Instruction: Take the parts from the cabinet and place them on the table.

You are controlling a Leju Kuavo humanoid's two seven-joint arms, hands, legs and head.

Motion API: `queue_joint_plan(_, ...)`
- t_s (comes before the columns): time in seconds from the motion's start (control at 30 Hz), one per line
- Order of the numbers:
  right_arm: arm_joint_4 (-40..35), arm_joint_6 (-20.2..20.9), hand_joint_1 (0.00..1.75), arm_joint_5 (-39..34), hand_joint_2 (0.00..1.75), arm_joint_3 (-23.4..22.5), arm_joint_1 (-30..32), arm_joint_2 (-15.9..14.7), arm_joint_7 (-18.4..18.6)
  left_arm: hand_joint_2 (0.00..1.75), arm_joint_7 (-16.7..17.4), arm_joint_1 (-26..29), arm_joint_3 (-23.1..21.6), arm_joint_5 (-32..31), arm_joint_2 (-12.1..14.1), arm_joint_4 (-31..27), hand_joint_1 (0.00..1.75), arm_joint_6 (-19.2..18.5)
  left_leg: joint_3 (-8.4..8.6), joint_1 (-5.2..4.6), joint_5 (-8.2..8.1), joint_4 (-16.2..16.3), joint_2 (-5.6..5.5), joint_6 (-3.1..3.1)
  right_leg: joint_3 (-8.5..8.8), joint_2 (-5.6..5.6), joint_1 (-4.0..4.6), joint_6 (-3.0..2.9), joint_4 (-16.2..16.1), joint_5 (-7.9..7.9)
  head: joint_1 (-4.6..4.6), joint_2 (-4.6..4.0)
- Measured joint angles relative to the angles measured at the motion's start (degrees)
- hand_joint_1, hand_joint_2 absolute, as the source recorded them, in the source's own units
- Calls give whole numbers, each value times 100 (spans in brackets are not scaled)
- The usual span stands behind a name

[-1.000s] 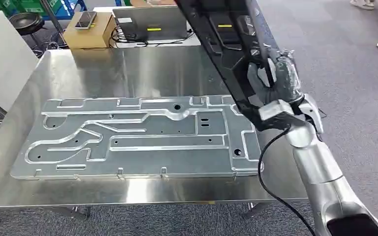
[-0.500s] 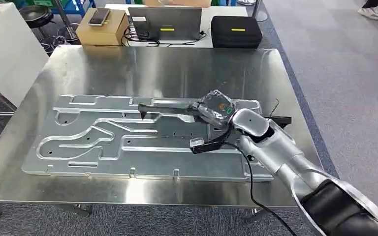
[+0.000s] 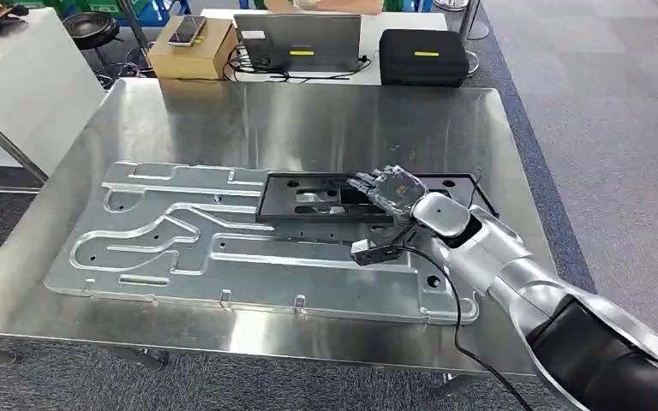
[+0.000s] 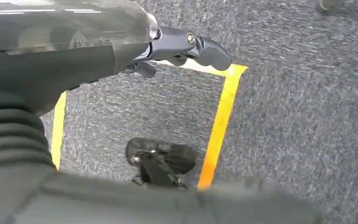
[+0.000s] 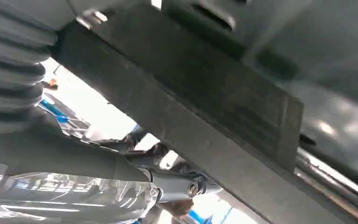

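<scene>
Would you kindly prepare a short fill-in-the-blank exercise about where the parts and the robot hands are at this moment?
1. The black frame part lies on top of the large ____ plate.
2. The ____ robot hand rests on the black frame part.
3. Behind the steel table, the laptop stands between a cardboard box and a ____ case.

Missing words: silver; right; black

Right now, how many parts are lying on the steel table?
2. A large silver stamped panel lies flat across the steel table. A black frame part lies on the panel's far right area, with the right hand resting on it.
</scene>
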Motion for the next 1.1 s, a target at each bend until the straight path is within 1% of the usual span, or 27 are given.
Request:
queue_joint_plan(0.03, 0, -55, 0, -24, 0, 0, -16, -2, 27, 0, 6, -2, -2, 0, 0, 0, 0, 16, 277, 1, 260, -553, -2, 17, 21, -6, -2, 19, 1, -12, 0, 0)
queue_joint_plan(0.07, 0, -123, 0, -77, 0, 0, -38, -4, 55, 0, 22, -7, -11, 0, 0, -2, 0, 26, 501, 3, 415, -994, -37, 38, 31, -9, -3, 39, 1, -25, 0, 0)
queue_joint_plan(0.1, 0, -204, 0, -171, 0, -2, -60, -13, 79, 0, 48, -15, -30, 0, 0, -2, 0, 33, 506, -47, 423, -1108, -74, 105, 39, 21, 39, 74, 38, -45, 0, 0)
queue_joint_plan(0.13, -15, -276, 0, -307, 0, -24, -77, -15, 70, 0, 61, -12, -46, 0, -2, -2, 0, 35, 493, -45, 452, -1115, -68, 166, 48, 11, 36, 106, 29, -41, 0, 0)
queue_joint_plan(0.2, -101, -322, 0, -720, 0, -166, -81, -20, -13, 0, 109, -13, -96, 0, -11, -9, 0, 48, 491, -76, 449, -1114, -76, 248, 65, -6, 27, 181, -16, -36, 0, 0)
queue_joint_plan(0.23, -151, -282, 0, -1011, 0, -294, -78, -20, -143, 0, 111, -22, -122, 0, -15, -13, 0, 48, 535, -32, 490, -1177, -81, 309, 72, -20, 36, 221, -12, -46, 0, 0)
queue_joint_plan(0.27, -223, -212, 0, -1394, 0, -434, -66, -20, -298, 0, 118, -31, -136, 0, -24, -20, 0, 46, 569, -9, 515, -1202, -115, 336, 39, 61, -8, 232, 63, -131, 0, 0)
queue_joint_plan(0.37, -223, -212, 0, -1394, 0, -434, -66, -20, -298, 0, 118, -31, -136, 0, -24, -20, 0, 46, 569, -9, 515, -1202, -115, 336, 39, 61, -8, 232, 63, -131, 0, 0)
queue_joint_plan(0.43, -245, -179, 0, -1529, 0, -495, -67, -18, -352, 0, 118, -34, -136, 2, -24, -22, 0, 46, 571, -10, 521, -1216, -131, 340, 17, 88, -7, 236, 101, -165, 2, 0)
queue_joint_plan(0.47, -335, -66, 0, -1958, 0, -713, -68, 31, -536, 0, 133, -63, -140, 2, -31, -22, 0, 46, 566, 1, 538, -1215, -133, 374, -143, 208, -16, 234, 479, -410, 2, 0)
queue_joint_plan(0.5, -549, 534, 0, -3224, 0, -1236, 17, 100, -1052, 0, 168, -101, -149, 15, -46, -26, 0, 46, 571, 0, 527, -1209, -166, 394, -691, 307, -27, 255, 1701, -855, 2, 0)
queue_joint_plan(0.53, -790, 1118, 0, -4221, 0, -1581, 125, 118, -1332, 0, 188, -99, -166, 28, -59, -29, 0, 44, 586, 0, 513, -1196, -209, 398, -706, 305, -29, 248, 1665, -664, 2, 0)
queue_joint_plan(0.57, -974, 1514, 0, -4894, 0, -1815, 157, 124, -1416, 0, 197, -100, -179, 50, -65, -31, 0, 40, 599, 0, 497, -1181, -225, 388, -561, 304, -28, 231, 1324, -420, 2, 0)
queue_joint_plan(0.6, -1122, 1773, 0, -5405, 0, -1990, 162, 131, -1423, 0, 203, -100, -186, 66, -70, -33, 0, 40, 609, -3, 475, -1155, -234, 374, -339, 290, -23, 200, 812, -116, 2, 0)
queue_joint_plan(0.63, -1275, 2027, 0, -5967, 0, -2171, 160, 144, -1407, 0, 203, -95, -190, 74, -72, -37, 0, 40, 606, -5, 447, -1135, -242, 354, -134, 192, -2, 146, 300, 139, 2, 0)
queue_joint_plan(0.67, -1395, 2230, 0, -6461, 0, -2320, 159, 164, -1374, 0, 205, -91, -195, 94, -77, -37, 0, 40, 587, -58, 430, -1112, -233, 326, -45, 117, 62, 137, 193, 61, 2, 0)
queue_joint_plan(0.7, -1528, 2411, 0, -6911, 0, -2455, 163, 194, -1318, 0, 214, -74, -205, 107, -77, -37, 0, 42, 557, -52, 435, -1107, -230, 301, -7, 136, 55, 124, 19, -11, 2, 0)
queue_joint_plan(0.77, -1845, 2636, 0, -7781, 0, -2698, 215, 199, -1235, 0, 221, -37, -227, 107, -79, -37, 0, 46, 545, -52, 451, -1126, -200, 257, -39, 181, 59, 114, 35, -3, 0, 0)
queue_joint_plan(0.83, -2173, 2660, 0, -8457, 0, -2908, 252, 199, -1276, 0, 219, -21, -227, 107, -63, -37, 0, 48, 541, -43, 384, -1084, -167, 185, -4, 180, -2, 52, -47, 38, 0, 0)
queue_joint_plan(0.87, -2390, 2576, 0, -8621, 0, -3010, 303, 190, -1368, 0, 207, -17, -225, 107, -63, -37, 0, 44, 476, -42, 228, -885, -87, 138, 7, 179, -3, 37, -49, 37, 0, 0)
queue_joint_plan(0.9, -2663, 2427, 0, -8624, 0, -3123, 388, 164, -1453, 0, 186, -6, -223, 109, -63, -37, 0, 33, 307, -34, -15, -486, -26, 105, 9, 180, -4, 7, -48, 34, 2, 0)
queue_joint_plan(0.93, -2919, 2173, 0, -8421, 0, -3224, 534, 155, -1587, 0, 153, 23, -210, 111, -59, -37, 0, 7, 95, -19, -247, -6, 6, 77, 14, 187, -1, 4, -47, 32, 0, 0)
queue_joint_plan(0.97, -3188, 1834, 0, -8055, 0, -3312, 711, 142, -1762, 0, 113, 63, -175, 111, -59, -37, 0, -15, -88, -11, -401, 402, 16, 58, 17, 198, 0, -3, -46, 27, 0, 0)
queue_joint_plan(1.0, -3487, 1498, 0, -7635, 0, -3390, 917, 142, -1917, 0, 74, 107, -120, 109, -61, -37, 0, -46, -192, 1, -439, 633, 24, 46, 20, 222, -1, -2, -44, 26, 0, 0)
queue_joint_plan(1.03, -3730, 1257, 0, -7274, 0, -3456, 1155, 142, -2005, 0, 48, 146, -87, 111, -61, -37, 0, -59, -169, 17, -343, 580, 36, 36, 23, 250, -4, 4, -43, 23, 0, 0)
queue_joint_plan(1.07, -4121, 899, 0, -6706, 0, -3556, 1396, 142, -2105, 0, 8, 174, -37, 111, -59, -37, 0, -72, 1, 33, -128, 243, 41, 28, 25, 292, -11, 14, -35, 17, 0, 0)
queue_joint_plan(1.1, -4429, 619, 0, -6276, 0, -3644, 1621, 142, -2166, 0, -13, 187, 22, 111, -57, -37, 0, -72, 251, 44, 112, -241, 40, 31, 34, 321, -20, 36, -22, 22, 0, 0)
